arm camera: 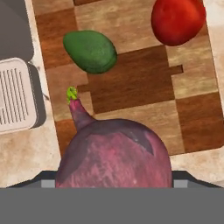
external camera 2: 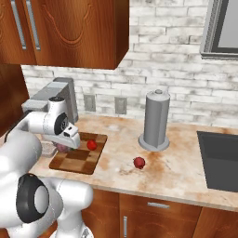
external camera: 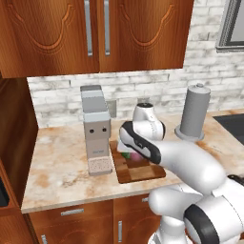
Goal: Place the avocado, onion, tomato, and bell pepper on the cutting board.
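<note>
hand view: gripper (arm camera: 114, 186) wide around onion (arm camera: 114, 157) | avocado (arm camera: 90, 50) beyond fingers, on cutting board (arm camera: 144, 87) | right base view: red item (external camera 2: 139, 162) on counter (external camera 2: 176, 172)

Marbled beige countertop (external camera 2: 176, 167) running along a whitewashed brick wall (external camera 2: 176, 79). Far back on it, a grey cylindrical paper-towel holder (external camera 2: 156, 122) standing upright on a round base, right of centre. At the left, a grey boxy appliance (external camera: 96, 129) with two dark dots on its front and a pale perforated panel (arm camera: 15, 94) at its foot. Dark sink basin (external camera 2: 218, 158) sunk into the counter at the far right. Overhead, brown wooden wall cabinets (external camera: 95, 33) with long metal handles; below the counter edge, matching base cabinets (external camera: 76, 221) with short bar handles. Two wall outlets (external camera 2: 120, 105) on the brick behind. Corner of a grey-framed window (external camera 2: 223, 28) at upper right.
</note>
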Tool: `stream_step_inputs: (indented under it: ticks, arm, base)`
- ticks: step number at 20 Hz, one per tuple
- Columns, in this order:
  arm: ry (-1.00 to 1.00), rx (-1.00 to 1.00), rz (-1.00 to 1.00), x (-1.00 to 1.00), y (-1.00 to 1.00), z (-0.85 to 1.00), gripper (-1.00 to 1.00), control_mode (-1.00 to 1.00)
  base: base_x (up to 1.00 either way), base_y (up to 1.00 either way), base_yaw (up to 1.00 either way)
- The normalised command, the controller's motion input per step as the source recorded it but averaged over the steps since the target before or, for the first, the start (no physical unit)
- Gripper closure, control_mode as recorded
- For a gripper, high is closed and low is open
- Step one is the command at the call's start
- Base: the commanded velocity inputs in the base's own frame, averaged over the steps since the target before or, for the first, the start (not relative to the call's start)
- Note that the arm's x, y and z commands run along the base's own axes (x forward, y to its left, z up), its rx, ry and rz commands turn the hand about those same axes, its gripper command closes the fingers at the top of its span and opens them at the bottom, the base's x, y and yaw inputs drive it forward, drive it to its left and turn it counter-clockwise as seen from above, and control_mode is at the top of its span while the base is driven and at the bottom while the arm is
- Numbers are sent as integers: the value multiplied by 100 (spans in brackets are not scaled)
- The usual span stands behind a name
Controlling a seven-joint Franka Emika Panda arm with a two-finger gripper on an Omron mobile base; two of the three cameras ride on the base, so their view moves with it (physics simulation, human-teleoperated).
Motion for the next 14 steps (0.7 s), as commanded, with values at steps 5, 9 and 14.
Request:
stream_step_inputs:
  ticks: [5,9,14]
  arm:
    - [3,0,1,2,13,-40,100,-100]
    - [0,0,1,0,0,-38,100,-100]
    - [0,0,1,0,0,-38,100,-100]
  base:
    - [0,0,0]
    - [0,0,0]
    - [0,0,0]
